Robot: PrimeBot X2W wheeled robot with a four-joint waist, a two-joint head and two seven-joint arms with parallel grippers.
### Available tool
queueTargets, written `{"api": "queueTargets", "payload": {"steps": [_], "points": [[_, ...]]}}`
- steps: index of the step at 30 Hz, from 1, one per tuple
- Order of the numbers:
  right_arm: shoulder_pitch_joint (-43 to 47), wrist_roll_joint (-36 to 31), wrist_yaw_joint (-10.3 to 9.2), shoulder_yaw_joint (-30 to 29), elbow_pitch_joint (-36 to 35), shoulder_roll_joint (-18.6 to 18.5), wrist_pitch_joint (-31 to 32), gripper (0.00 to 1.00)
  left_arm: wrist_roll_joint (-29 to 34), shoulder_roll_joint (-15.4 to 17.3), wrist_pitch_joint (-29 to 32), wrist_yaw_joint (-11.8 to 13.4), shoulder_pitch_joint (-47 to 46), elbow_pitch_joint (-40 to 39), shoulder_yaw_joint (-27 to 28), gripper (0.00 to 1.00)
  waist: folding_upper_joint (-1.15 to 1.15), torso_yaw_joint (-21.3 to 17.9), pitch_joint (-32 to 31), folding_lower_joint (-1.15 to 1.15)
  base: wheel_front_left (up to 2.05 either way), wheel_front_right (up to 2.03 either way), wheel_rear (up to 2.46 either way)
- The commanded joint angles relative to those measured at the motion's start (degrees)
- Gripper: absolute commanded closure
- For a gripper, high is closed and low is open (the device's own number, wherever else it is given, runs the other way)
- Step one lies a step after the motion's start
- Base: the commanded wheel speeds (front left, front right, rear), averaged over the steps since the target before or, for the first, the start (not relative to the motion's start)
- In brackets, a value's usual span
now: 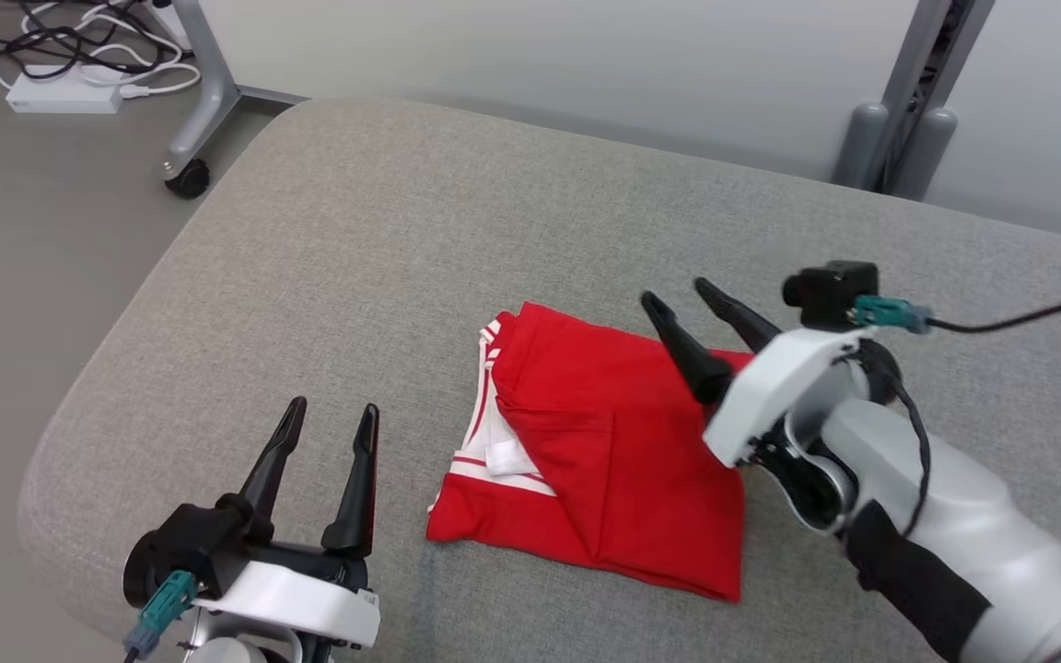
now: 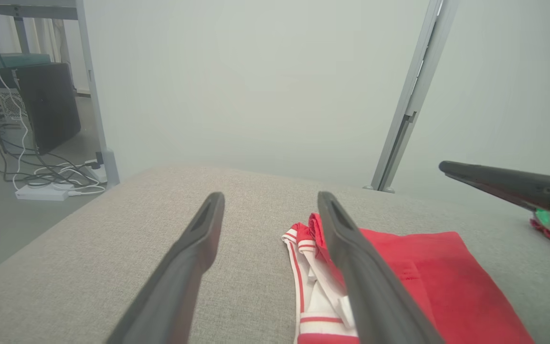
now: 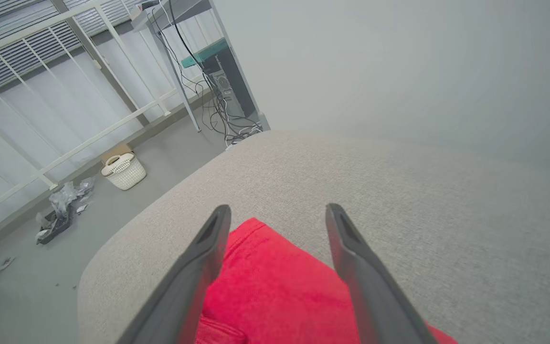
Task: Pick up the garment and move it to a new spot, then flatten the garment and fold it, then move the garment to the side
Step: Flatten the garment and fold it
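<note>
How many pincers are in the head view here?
2. The left pincer, open, is at lower left, beside the garment; the right pincer, open, is over the garment's far right corner.

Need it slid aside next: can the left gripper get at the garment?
Probably yes. The left gripper is open beside the garment's striped edge, with bare cushion between; the right gripper hangs open over its other side.
</note>
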Motion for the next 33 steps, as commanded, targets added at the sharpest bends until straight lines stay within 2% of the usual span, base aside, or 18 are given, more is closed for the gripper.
{"api": "queueTargets", "payload": {"steps": [1,5,6,7,8,9,10,22,33], "points": [[2.6,-2.9,0.00,-1.7,-0.9,-0.7,-0.2,0.00,0.6,0.2,-0.2,-0.2,0.6,-0.2,0.5,0.00,0.00,-0.4,-0.2,0.00,0.00,0.00,0.00],[5.9,-7.8,0.00,-5.0,-2.2,-2.1,-0.2,0.00,0.9,0.2,-0.2,-0.2,1.0,-0.5,1.2,0.00,0.00,-0.9,-0.3,0.00,0.00,0.00,0.00],[7.1,-9.0,0.00,-5.8,-2.5,-2.3,-0.2,0.05,1.0,0.2,-0.2,-0.2,1.2,-0.6,1.4,0.00,0.00,-1.0,-0.3,0.00,0.00,0.00,0.00],[8.4,-10.2,0.00,-6.2,-2.7,-2.3,-0.2,0.25,1.1,0.2,-0.2,-0.3,1.3,-0.7,1.5,0.00,0.00,-1.2,-0.3,0.00,0.00,0.00,0.00],[9.3,-11.5,0.00,-6.6,-2.8,-2.3,-0.2,0.59,1.0,0.2,-0.2,-0.3,1.4,-0.7,1.7,0.00,0.00,-1.3,-0.2,0.00,0.00,0.00,0.00],[9.7,-12.6,0.00,-7.1,-2.9,-2.2,-0.2,0.77,0.9,0.2,-0.2,-0.3,1.4,-0.8,1.9,0.00,0.00,-1.4,-0.2,0.00,0.00,0.00,0.00],[10.3,-13.6,0.00,-7.5,-2.9,-2.0,-0.2,1.00,1.0,0.2,-0.2,-0.4,1.4,-0.9,2.0,0.00,0.00,-1.5,-0.1,0.00,0.00,0.00,0.00],[10.5,-24.4,0.00,-7.7,1.6,2.2,-0.2,1.00,0.9,0.2,-0.2,-0.5,-0.1,-1.8,1.7,0.00,0.00,-0.6,1.9,0.00,0.00,0.00,0.00],[9.7,-25.5,0.00,-7.4,7.0,5.2,-0.2,1.00,0.8,0.2,-0.2,-0.6,-0.8,-1.6,1.5,0.00,0.00,1.0,3.0,0.00,0.00,0.00,0.00]]}}
